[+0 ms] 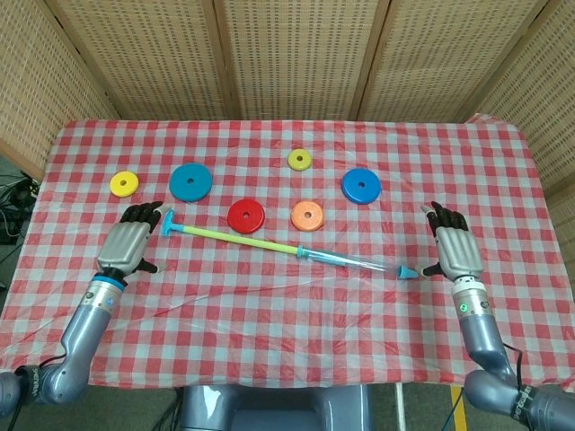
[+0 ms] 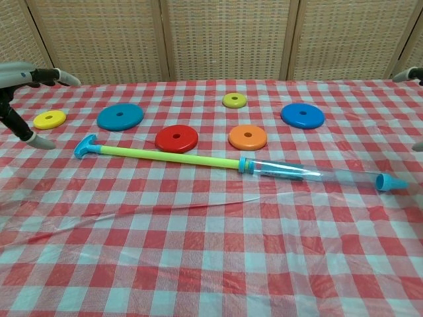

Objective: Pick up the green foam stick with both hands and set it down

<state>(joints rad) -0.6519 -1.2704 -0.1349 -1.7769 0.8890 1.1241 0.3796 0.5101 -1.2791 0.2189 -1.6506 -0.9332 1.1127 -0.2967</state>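
I read the counter [image 1: 296,359] first: a red-checked cloth covers it, with a loose fold running near its middle; that fold could snag a hand or nudge the stick if I sweep low across it.

The stick [image 1: 243,240] lies flat on the cloth, slanted from its flared end beside my left hand down to its blue tip beside my right hand; its green half sits just in front of the red disc [image 1: 245,215] and orange disc [image 1: 307,215]; its other half is clear and bluish. I judge the set-down done; the risk is that the stick, being round, rolls, or that a hand clips an end while pulling away and spins it into the discs.

Left hand [image 1: 128,244]: fingers spread and empty, just beside the flared end, not touching it as far as I can tell.

Right hand [image 1: 454,250]: fingers spread and empty; its thumb is well above the blue tip, not touching it.

Containers: none is in view; the large blue disc [image 1: 190,182], the smaller blue disc [image 1: 360,186] and the two yellow discs [image 1: 124,184] hold nothing.
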